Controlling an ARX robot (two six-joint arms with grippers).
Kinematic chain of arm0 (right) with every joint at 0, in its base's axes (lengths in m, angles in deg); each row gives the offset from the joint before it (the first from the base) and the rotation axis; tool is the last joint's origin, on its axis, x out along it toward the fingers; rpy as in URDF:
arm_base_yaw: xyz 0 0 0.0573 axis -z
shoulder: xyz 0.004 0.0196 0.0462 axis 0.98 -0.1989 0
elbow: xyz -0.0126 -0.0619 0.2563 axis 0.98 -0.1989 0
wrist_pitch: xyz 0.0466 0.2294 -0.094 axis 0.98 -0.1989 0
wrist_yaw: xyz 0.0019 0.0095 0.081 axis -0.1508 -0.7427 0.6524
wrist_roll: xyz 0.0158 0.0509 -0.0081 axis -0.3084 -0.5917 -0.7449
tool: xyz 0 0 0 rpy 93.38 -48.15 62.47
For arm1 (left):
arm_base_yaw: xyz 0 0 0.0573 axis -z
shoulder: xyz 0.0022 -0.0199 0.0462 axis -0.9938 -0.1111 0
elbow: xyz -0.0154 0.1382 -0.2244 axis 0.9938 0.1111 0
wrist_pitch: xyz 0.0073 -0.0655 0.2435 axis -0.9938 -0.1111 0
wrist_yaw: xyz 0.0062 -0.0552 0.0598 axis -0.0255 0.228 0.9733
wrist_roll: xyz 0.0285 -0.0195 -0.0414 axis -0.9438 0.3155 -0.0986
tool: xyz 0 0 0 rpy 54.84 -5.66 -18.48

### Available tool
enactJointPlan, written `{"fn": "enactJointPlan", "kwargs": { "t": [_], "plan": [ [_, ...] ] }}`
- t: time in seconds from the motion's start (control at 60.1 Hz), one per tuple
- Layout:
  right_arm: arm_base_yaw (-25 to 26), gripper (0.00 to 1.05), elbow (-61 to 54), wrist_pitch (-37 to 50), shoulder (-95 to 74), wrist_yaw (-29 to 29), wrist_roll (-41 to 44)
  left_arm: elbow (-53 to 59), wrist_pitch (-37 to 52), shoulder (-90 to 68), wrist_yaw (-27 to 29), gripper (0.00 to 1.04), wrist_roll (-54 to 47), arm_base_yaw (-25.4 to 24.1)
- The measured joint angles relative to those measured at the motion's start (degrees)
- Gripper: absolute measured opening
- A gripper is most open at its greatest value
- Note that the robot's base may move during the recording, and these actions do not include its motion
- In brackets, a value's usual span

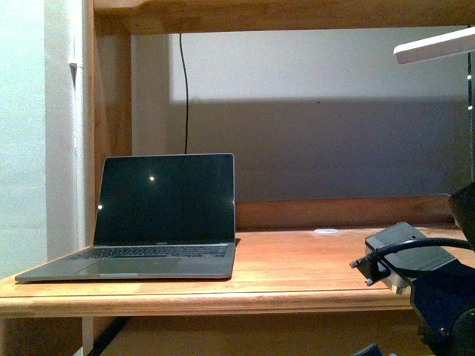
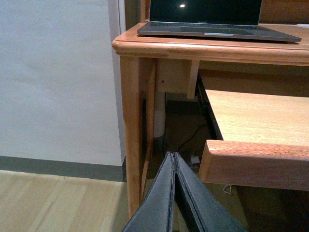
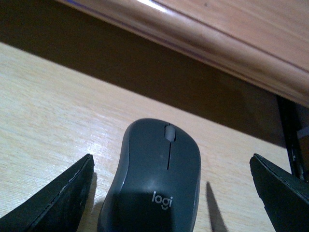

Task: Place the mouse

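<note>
— Mouse (image 3: 152, 179)? Lies flat on the pale board (image 3: 43, 111), between the fingers (image 3: 58, 198) of the right gripper (image 3: 171, 158), apparently touching neither.
— Spread wide, then, and holding nothing?
— Yes. Sits nearer one finger than the other, though. Risks a shove or a spin on first contact; could also squirt out of a pinch on that smooth domed shell.
— And past the fingertips?
— Faces the desk edge (image 3: 217, 43) close ahead, higher than the board. Could clip it on a steep lift. Left gripper (image 2: 172, 162): pressed together, empty, well away.
</note>
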Motion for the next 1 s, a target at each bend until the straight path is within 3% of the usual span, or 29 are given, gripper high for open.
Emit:
{"fn": "enactJointPlan", "kwargs": {
  "t": [0.166,0.566,0.615,0.832,0.998],
  "plan": [
    [1.20,0.97,0.76,-1.81,-3.32,1.14,-1.62,0.00,0.00,0.00,0.00,0.40,0.00,0.00],
    [3.10,0.97,5.38,-4.20,-7.82,3.43,-6.51,0.00,0.00,0.00,0.02,0.99,-0.07,0.00],
    [3.30,0.95,5.57,-4.20,-8.09,3.63,-7.26,0.00,0.00,0.00,0.00,0.97,-0.07,0.00],
    [3.74,0.64,5.99,-5.03,-8.55,5.68,-9.73,0.00,0.00,0.00,0.02,0.97,-0.07,0.00],
    [5.07,0.58,5.51,-7.80,-5.70,6.40,-11.23,0.00,0.00,0.00,0.02,0.97,-0.07,0.00]
  ]
}}
